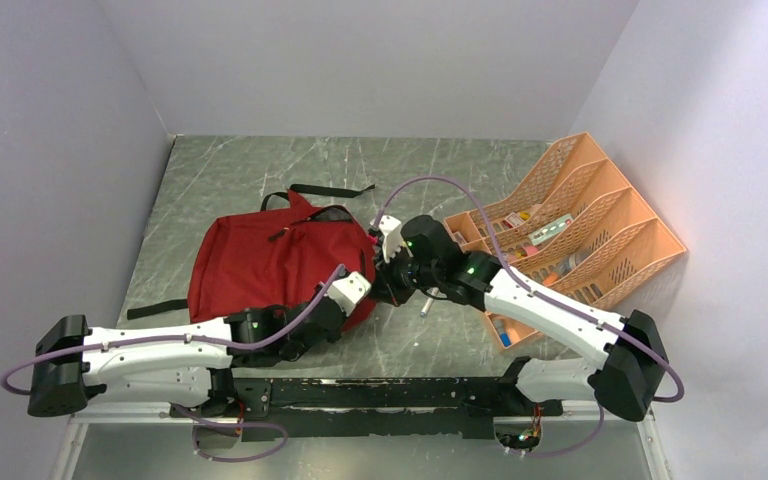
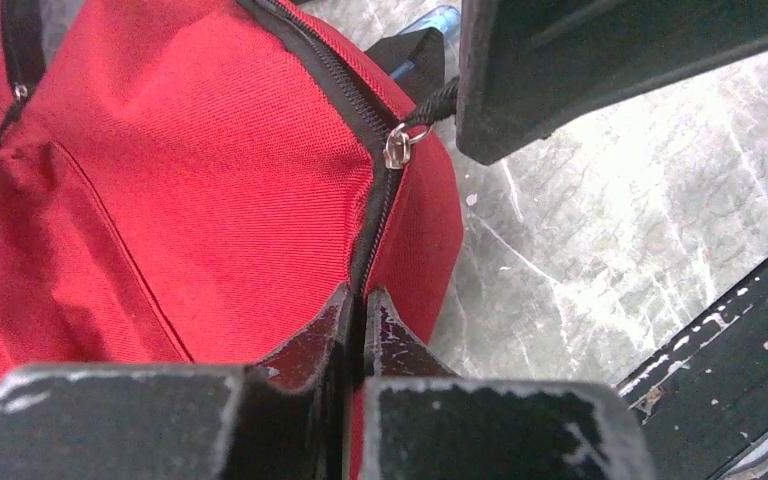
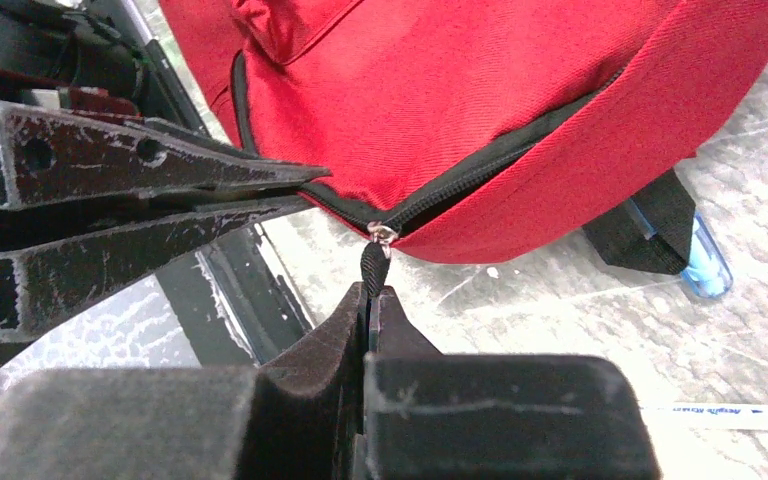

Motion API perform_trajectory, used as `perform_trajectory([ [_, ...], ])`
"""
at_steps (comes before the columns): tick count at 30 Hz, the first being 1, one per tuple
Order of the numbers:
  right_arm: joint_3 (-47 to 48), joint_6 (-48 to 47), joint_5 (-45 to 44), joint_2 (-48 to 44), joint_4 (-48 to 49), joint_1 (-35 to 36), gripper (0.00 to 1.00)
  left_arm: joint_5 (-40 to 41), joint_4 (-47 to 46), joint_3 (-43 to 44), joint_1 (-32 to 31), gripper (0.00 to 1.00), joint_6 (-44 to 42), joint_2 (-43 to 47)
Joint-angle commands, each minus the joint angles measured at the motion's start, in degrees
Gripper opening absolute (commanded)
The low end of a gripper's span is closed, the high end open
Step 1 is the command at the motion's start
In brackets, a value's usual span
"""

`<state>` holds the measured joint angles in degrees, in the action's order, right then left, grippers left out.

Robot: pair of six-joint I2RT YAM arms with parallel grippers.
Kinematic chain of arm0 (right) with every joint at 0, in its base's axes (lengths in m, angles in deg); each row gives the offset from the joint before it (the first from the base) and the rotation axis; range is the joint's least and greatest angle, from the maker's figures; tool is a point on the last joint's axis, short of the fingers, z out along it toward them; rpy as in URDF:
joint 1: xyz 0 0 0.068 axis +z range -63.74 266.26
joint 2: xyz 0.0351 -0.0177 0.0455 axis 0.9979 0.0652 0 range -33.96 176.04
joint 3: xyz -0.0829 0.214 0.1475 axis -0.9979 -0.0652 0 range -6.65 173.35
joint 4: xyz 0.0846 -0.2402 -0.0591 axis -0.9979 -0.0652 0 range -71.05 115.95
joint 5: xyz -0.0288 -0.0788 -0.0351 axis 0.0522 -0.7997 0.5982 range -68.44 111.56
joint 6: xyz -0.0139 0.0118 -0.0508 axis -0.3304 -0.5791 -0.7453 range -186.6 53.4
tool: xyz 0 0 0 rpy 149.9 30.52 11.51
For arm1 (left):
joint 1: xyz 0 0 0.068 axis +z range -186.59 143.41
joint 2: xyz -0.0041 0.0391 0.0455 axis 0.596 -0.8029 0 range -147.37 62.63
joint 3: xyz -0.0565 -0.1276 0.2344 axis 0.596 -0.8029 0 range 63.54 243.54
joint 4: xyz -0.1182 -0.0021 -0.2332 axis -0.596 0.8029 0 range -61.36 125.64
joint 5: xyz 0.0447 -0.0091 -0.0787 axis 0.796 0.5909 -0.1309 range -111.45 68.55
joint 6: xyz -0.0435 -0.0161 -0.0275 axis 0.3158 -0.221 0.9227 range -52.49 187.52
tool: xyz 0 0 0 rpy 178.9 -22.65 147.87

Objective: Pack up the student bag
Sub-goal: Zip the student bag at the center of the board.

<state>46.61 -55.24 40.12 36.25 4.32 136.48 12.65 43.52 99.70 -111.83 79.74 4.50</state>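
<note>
Your right gripper (image 3: 370,305) pinches the zipper pull (image 3: 372,262) at the red backpack's (image 3: 440,90) corner. Your left gripper (image 2: 363,308) clamps the zipper seam (image 2: 372,235) just beside it. Draw along that seam.

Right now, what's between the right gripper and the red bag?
A short black zipper pull runs from the closed right gripper up to a silver ring on the student bag. The right wrist view shows it best.
</note>
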Motion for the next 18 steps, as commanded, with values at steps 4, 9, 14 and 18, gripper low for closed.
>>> perform_trajectory([
  [4,6.5,1.2,-11.4,3.8,-4.3,-0.2,0.00,-4.7,2.5,-1.8,-0.3,0.05,9.5,0.7],
  [9,11.8,1.0,-19.2,8.7,-6.7,-0.4,0.00,-7.2,1.8,-4.8,-0.3,0.05,14.4,3.5],
  [14,16.8,1.7,-26.2,13.1,-7.2,-0.5,0.00,-7.2,3.0,-5.9,-0.3,0.05,17.5,2.9],
  [18,20.2,1.6,-29.1,16.9,-6.6,-0.8,0.00,-7.8,2.7,-6.3,-0.3,0.05,18.6,2.5],
])
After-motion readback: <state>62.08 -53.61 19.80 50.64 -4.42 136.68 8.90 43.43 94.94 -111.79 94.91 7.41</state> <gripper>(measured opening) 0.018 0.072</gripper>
